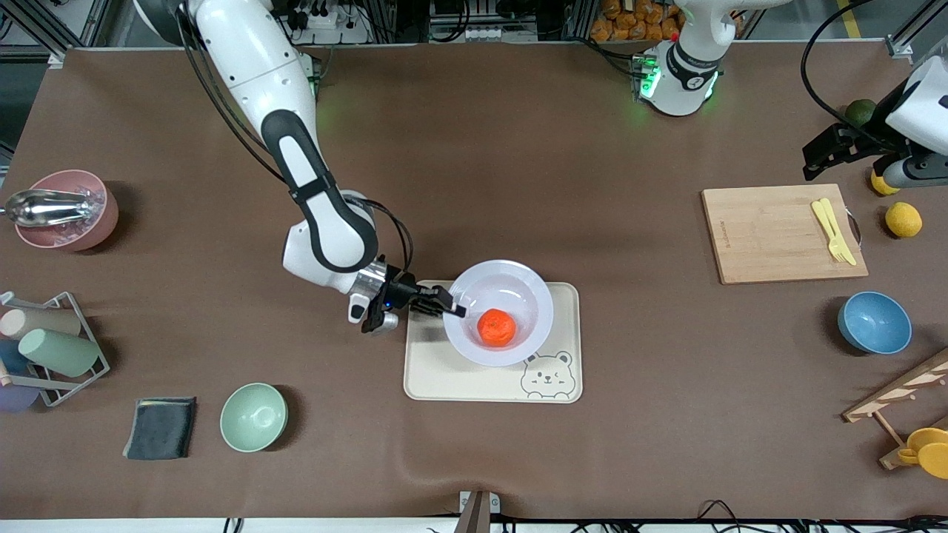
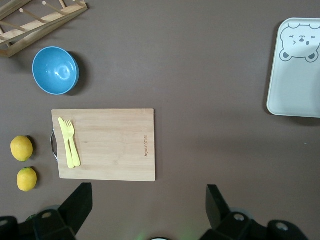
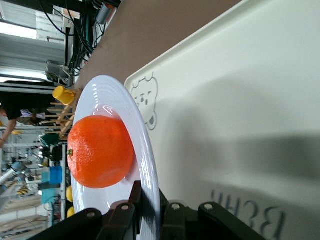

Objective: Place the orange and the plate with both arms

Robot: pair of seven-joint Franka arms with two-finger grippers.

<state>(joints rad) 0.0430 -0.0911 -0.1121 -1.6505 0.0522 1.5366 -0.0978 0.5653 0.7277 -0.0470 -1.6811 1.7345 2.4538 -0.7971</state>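
The front view shows the right gripper (image 1: 453,307) clamped on the rim of the plate (image 1: 511,296) at about its nine o'clock edge, the plate held over the tray (image 1: 444,377). The right wrist view adds what the front cannot: the plate (image 3: 145,165) is seen edge-on, its thin rim pinched between the two dark fingers (image 3: 125,215), and it stands clear of the tray (image 3: 240,100) with a shadow under it. The orange (image 1: 496,327) sits in the plate's shallow well, toward five o'clock of its centre; up close the orange (image 3: 100,151) has a finely pitted, glossy skin.

The plate is smooth, round, glossy white with faint rings on its rim. The tray is a matte cream rectangle with rounded corners and a bear outline at one corner.

The left gripper (image 1: 852,152) hangs over the table at the left arm's end, waiting, beside a dark green fruit (image 1: 860,112). The left wrist view shows its fingers (image 2: 75,205) spread wide with nothing between them, above a wooden cutting board (image 2: 110,145) bearing a yellow fork and knife (image 2: 69,142), two lemons (image 2: 22,148), a blue bowl (image 2: 55,70) and part of the tray (image 2: 295,85), which is cut off at the frame edge. In the front view one lemon is partly hidden by the left arm.
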